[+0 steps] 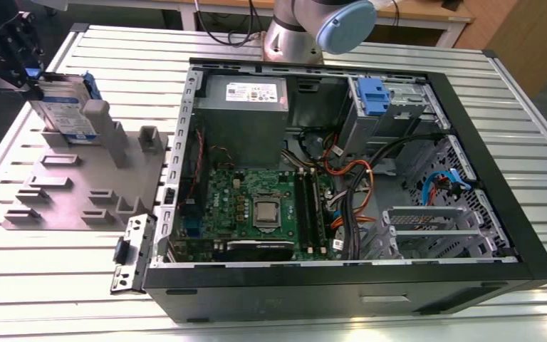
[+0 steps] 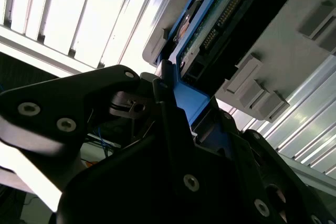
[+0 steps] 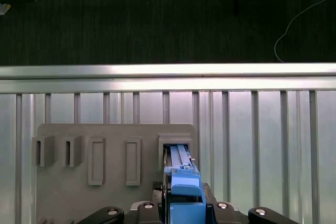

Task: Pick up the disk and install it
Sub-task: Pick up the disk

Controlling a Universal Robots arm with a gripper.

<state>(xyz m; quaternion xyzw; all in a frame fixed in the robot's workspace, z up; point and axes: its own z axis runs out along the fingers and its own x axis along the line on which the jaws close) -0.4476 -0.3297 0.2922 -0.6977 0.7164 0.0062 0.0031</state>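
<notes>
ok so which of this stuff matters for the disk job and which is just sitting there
For the job: the disk, upright in the grey holder; the gripper, closed on it; the open computer case; probably the drive cage.
Just there: the power supply; the motherboard; the cables.

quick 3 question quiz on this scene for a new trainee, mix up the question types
1. Fill in: the disk stands upright in a slot of the ____ holder on the slatted table, outside the computer case.
2. True or false: the disk is already installed in the case.
3. The claw is at: A) the disk's blue carrier, B) the case, C) a bare part of the table.

Key: 1 grey; 2 false; 3 A.
</notes>
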